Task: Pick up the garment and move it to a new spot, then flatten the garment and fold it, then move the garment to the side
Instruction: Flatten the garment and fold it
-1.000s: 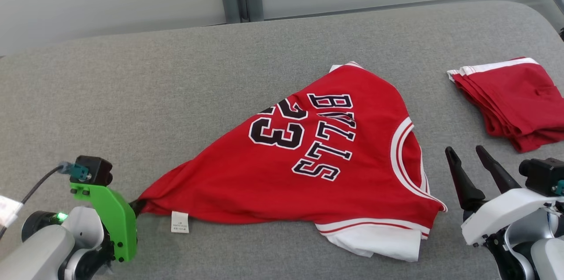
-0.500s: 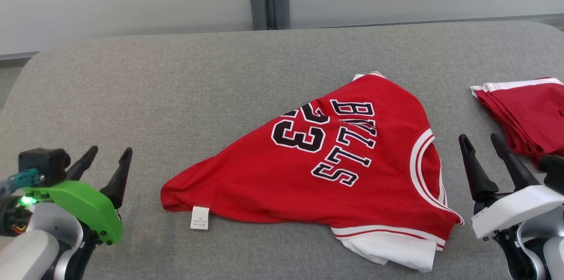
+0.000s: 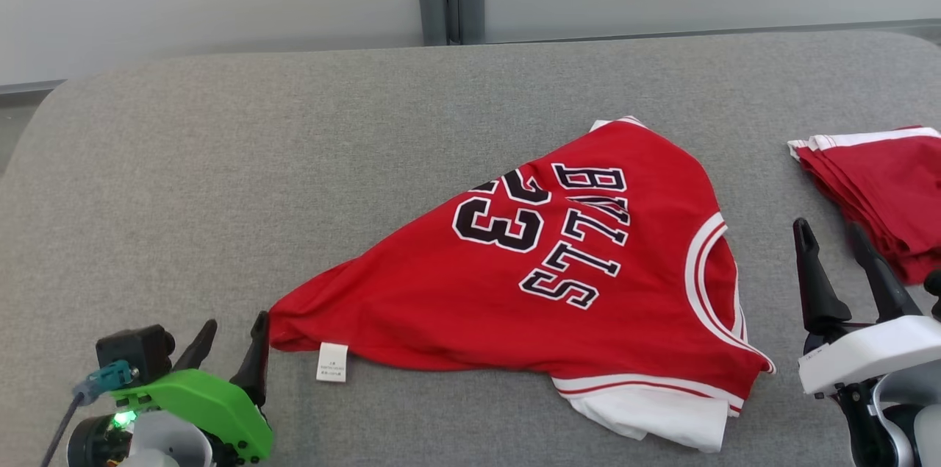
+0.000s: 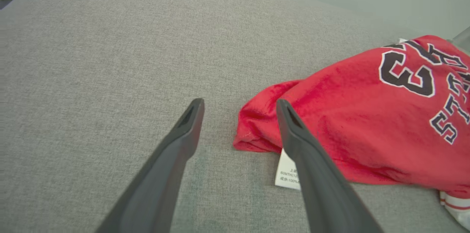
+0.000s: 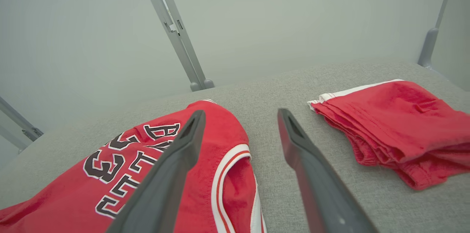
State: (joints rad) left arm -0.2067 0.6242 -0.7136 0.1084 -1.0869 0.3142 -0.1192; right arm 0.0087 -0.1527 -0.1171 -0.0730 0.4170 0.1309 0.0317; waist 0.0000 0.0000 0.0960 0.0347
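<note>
Left gripper (image 3: 237,321), fingers spread and empty, has its right fingertip just beside the jersey's (image 3: 588,283) bunched corner, and we note the cloth runs rightward from there to our right gripper (image 3: 829,226), also spread and empty, near the neckline end.

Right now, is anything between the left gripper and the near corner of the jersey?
Nothing visible. The left gripper is open, its fingers right beside the bunched corner of the jersey, over bare grey cushion. The white care label lies just past that corner.
</note>
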